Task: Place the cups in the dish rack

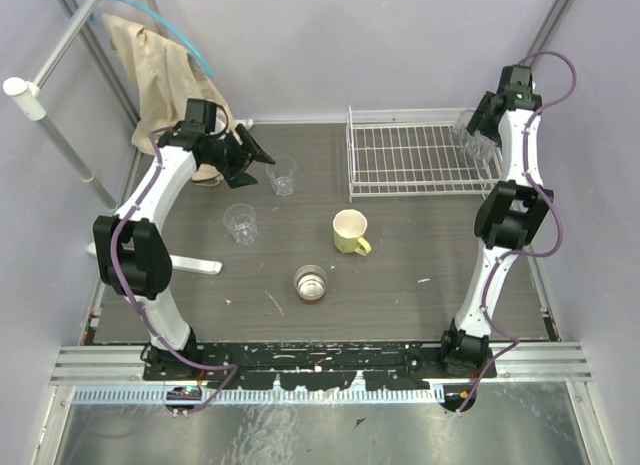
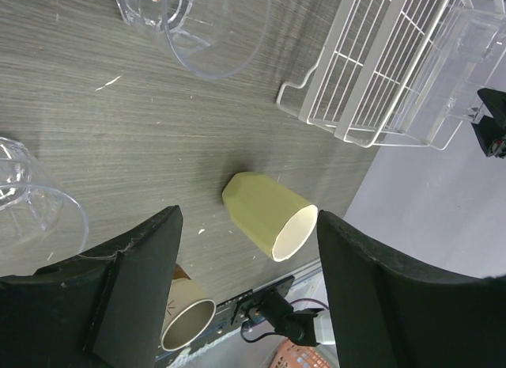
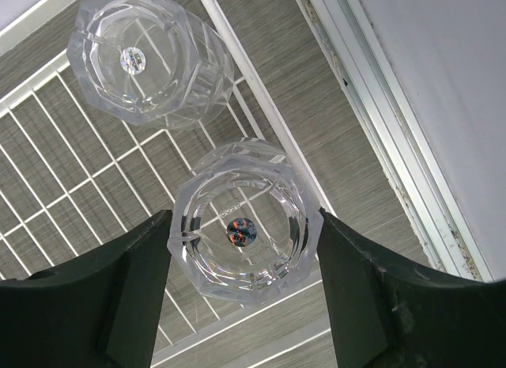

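Note:
The white wire dish rack (image 1: 415, 160) stands at the back right. Over its right end my right gripper (image 1: 480, 125) (image 3: 243, 225) is shut on a clear tumbler (image 3: 241, 229) held bottom-up. A second clear tumbler (image 3: 146, 55) stands upside down in the rack beside it. My left gripper (image 1: 250, 155) (image 2: 249, 297) is open and empty at the back left, just left of a clear tumbler (image 1: 282, 175). Another tumbler (image 1: 240, 223) stands nearer. The pale yellow mug (image 1: 350, 231) (image 2: 269, 214) and the metallic-brown cup (image 1: 311, 283) (image 2: 186, 320) stand mid-table.
A beige cloth (image 1: 160, 65) hangs on the frame at the back left, behind the left arm. A white flat piece (image 1: 195, 263) lies on the table beside the left arm's elbow. Walls close in the table on both sides.

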`<state>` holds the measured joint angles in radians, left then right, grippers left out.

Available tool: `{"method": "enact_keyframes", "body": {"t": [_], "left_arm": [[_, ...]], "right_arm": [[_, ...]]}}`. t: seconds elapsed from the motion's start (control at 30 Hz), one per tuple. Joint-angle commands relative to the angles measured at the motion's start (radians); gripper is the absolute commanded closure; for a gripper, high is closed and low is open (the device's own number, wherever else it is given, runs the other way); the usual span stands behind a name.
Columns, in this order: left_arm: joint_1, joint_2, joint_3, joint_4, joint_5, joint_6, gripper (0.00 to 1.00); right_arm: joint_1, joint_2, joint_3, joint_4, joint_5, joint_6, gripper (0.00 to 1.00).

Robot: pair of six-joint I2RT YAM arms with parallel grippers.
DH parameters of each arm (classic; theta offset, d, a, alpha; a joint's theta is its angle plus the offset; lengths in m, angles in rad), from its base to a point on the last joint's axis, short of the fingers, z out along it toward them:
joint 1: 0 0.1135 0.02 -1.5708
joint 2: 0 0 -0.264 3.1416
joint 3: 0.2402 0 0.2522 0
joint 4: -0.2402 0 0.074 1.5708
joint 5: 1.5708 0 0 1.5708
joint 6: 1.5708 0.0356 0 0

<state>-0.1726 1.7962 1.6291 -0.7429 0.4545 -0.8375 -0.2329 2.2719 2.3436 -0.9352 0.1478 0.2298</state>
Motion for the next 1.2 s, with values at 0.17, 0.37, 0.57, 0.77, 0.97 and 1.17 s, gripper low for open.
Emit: {"method": "enact_keyframes", "body": {"t": [0.17,0.37,0.57,0.77,0.97,1.17], "left_arm": [[0.004,0.023,0.011,0.003,0.012,0.017,0.23],[0.004,0.029,0.002,0.009,0.017,0.015,0.23],[0.005,0.034,0.003,0.011,0.018,0.015,0.23],[0.007,0.037,0.001,0.011,0.018,0.013,0.23],[0.008,0.035,-0.006,0.012,0.019,0.014,0.23],[0.011,0.032,-0.011,0.013,0.018,0.015,0.23]], "right_arm": [[0.019,0.028,0.063,0.06,0.051,-0.03,0.73],[0.023,0.041,0.064,0.059,0.061,-0.038,0.73],[0.023,0.057,0.062,0.054,0.093,-0.039,0.73],[0.027,0.066,0.057,0.053,0.088,-0.038,0.73],[0.03,0.075,0.043,0.06,0.104,-0.044,0.73],[0.032,0.071,0.019,0.07,0.107,-0.044,0.58]]}}
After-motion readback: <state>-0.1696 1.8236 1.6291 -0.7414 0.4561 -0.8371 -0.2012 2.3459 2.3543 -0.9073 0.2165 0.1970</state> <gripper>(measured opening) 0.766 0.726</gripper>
